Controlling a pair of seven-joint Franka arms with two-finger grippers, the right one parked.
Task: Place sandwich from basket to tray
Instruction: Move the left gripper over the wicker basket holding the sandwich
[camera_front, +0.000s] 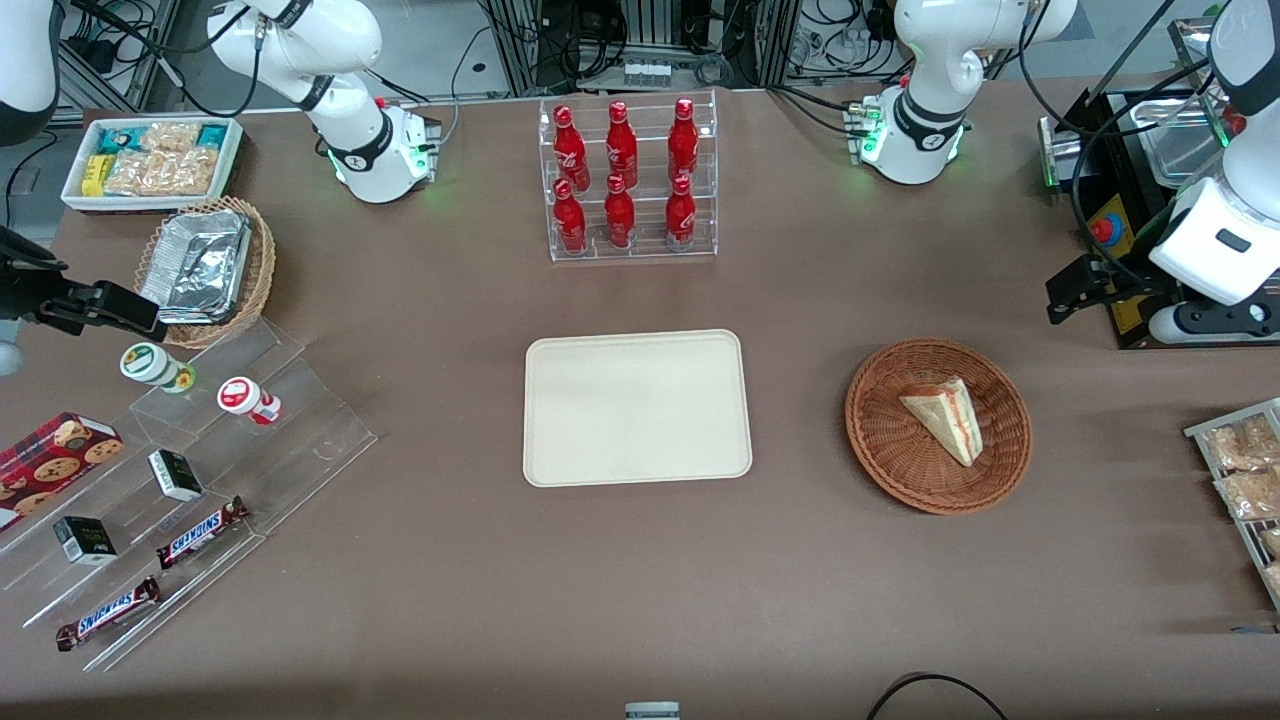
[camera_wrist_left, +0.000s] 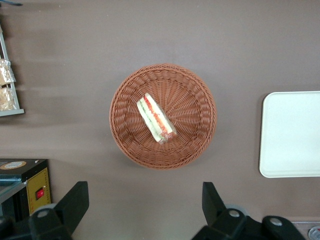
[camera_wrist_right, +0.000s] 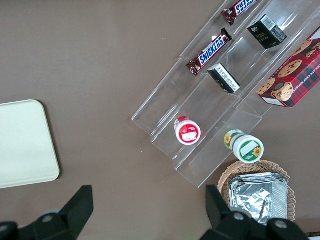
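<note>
The sandwich (camera_front: 945, 418), a pale bread wedge with red, orange and green layers, lies in the round reddish-brown wicker basket (camera_front: 880, 440). The cream tray (camera_front: 636, 408) lies bare at mid-table, beside the basket toward the parked arm's end. My left gripper (camera_front: 1068, 292) hangs above the table, farther from the front camera than the basket and toward the working arm's end. In the left wrist view the gripper (camera_wrist_left: 144, 200) is open and empty. Its fingers (camera_wrist_left: 75, 200) stand wide apart over bare table, short of the basket (camera_wrist_left: 200, 100), the sandwich (camera_wrist_left: 156, 119) and the tray (camera_wrist_left: 292, 135).
A clear rack of red bottles (camera_front: 625, 180) stands farther from the front camera than the tray. A black box with a red button (camera_front: 1110, 230) is close to my gripper. A rack of bagged snacks (camera_front: 1240, 480) lies at the working arm's end. Acrylic steps with snacks (camera_front: 200, 480) lie at the parked arm's end.
</note>
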